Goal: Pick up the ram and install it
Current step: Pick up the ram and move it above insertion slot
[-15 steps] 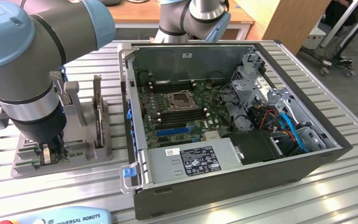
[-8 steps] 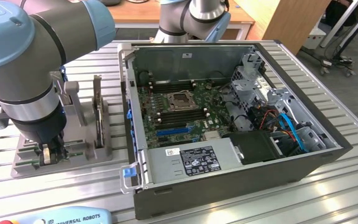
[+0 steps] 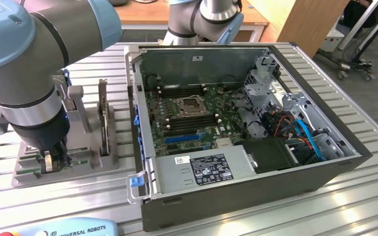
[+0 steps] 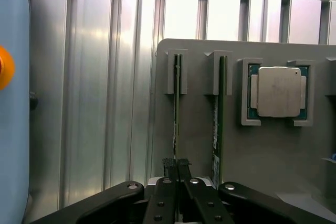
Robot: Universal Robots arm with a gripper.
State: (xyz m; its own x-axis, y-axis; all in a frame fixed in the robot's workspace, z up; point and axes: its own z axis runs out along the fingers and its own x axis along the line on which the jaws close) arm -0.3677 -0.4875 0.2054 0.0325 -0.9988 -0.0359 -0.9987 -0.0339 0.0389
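Observation:
The ram (image 4: 177, 114) is a thin green stick standing on edge in a slot of the grey holder (image 4: 199, 145). My gripper (image 4: 177, 167) is shut on its middle, with the black fingers (image 4: 167, 192) pinching the board from both sides. A second green stick (image 4: 218, 114) with a whitish label stands in the neighbouring slot. In the exterior view my gripper (image 3: 47, 164) is lowered onto the holder (image 3: 84, 164) at the exterior view's left, beside the open computer case (image 3: 241, 162). Its motherboard (image 3: 189, 115) lies exposed.
A square silver CPU chip (image 4: 278, 92) sits in its pocket on the holder. A flat part (image 3: 102, 115) stands upright at the holder's back. A blue teach pendant (image 3: 64, 228) lies at the table's front edge. The ribbed metal table (image 3: 346, 196) surrounds the case.

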